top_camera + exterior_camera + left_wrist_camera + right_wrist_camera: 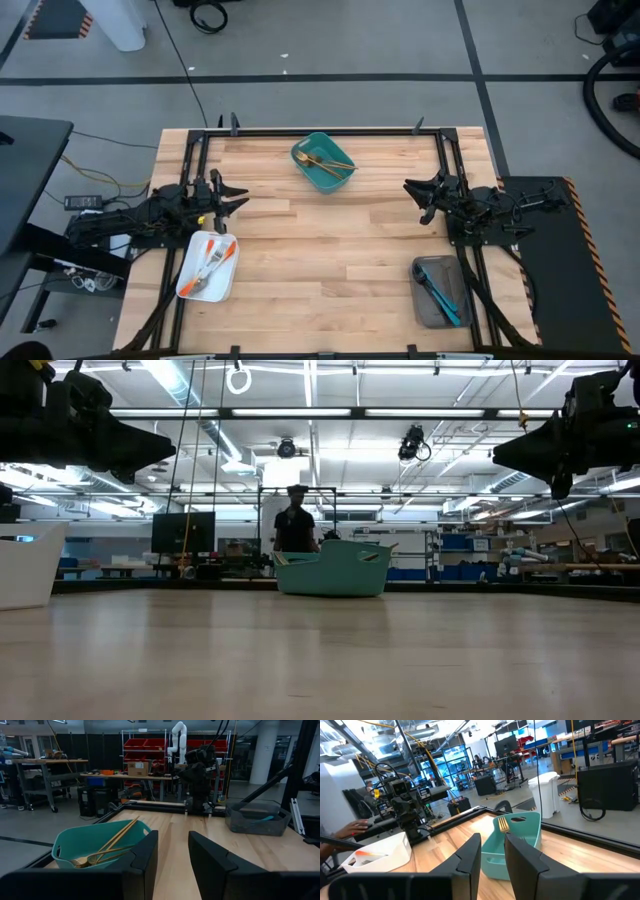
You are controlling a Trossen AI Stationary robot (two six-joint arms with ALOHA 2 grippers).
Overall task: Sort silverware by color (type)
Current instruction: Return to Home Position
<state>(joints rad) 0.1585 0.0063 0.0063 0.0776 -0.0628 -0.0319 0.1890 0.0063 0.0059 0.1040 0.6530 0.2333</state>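
The silverware lies sorted in three containers. Gold forks (pixel 325 160) rest slanted in the teal bin (pixel 305 170) at the table's far middle, and they also show in the left wrist view (pixel 107 847). Orange-handled pieces (pixel 212 262) lie in the white tray (pixel 190 290) at the near left. Blue-handled pieces (pixel 440 292) lie in the grey tray (pixel 422 305) at the near right. My left gripper (pixel 240 197) hovers open at the left edge, held level, with nothing between its fingers (pixel 145 865). My right gripper (pixel 413 195) hovers open at the right edge, also with nothing in it (pixel 492 855).
Bare wooden tabletop (pixel 330 260) spreads between the two arms and the three containers. A black frame rail (pixel 320 131) runs along the far edge. Beyond the table a person (pixel 293 525) stands behind the bin, and a hand (pixel 357 827) shows near the left arm's side.
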